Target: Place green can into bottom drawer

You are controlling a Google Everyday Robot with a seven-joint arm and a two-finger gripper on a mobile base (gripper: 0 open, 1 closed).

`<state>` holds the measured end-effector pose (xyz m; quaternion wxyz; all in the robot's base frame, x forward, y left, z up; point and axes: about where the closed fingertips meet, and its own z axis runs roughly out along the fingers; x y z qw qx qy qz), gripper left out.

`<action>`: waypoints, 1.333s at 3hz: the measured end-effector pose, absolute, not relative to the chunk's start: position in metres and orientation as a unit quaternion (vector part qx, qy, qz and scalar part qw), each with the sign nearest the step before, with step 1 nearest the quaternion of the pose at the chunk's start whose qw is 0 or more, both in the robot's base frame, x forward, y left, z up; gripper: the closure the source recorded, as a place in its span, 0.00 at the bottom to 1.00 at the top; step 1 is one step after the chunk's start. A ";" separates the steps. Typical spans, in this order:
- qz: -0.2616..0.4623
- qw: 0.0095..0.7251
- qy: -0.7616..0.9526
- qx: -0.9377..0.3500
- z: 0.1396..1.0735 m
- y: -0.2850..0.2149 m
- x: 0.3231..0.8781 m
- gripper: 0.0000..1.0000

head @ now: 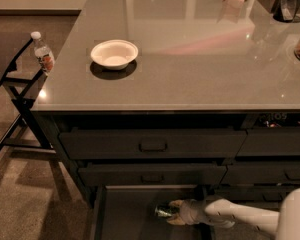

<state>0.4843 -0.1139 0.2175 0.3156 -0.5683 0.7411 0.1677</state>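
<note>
The green can [163, 212] lies on its side inside the open bottom drawer [130, 214], near the drawer's back right. My gripper [172, 212] reaches in from the lower right on a white arm. Its two tan fingers [176, 203] sit either side of the can's right end, one behind and one in front. The can looks low, at the drawer floor. The drawer is pulled out below two closed drawers with small dark handles.
A white bowl [114, 53] sits on the grey counter [190, 69]. A clear water bottle [43, 52] with a white cap stands on a black chair frame [15, 89] at the left. Dark containers stand at the counter's far right. Narrower drawers [275, 171] fill the right column.
</note>
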 end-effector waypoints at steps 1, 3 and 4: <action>0.158 0.326 0.755 -0.547 0.198 -0.111 0.505 1.00; 0.158 0.351 0.790 -0.477 0.173 -0.110 0.531 1.00; 0.153 0.341 0.798 -0.474 0.159 -0.108 0.531 1.00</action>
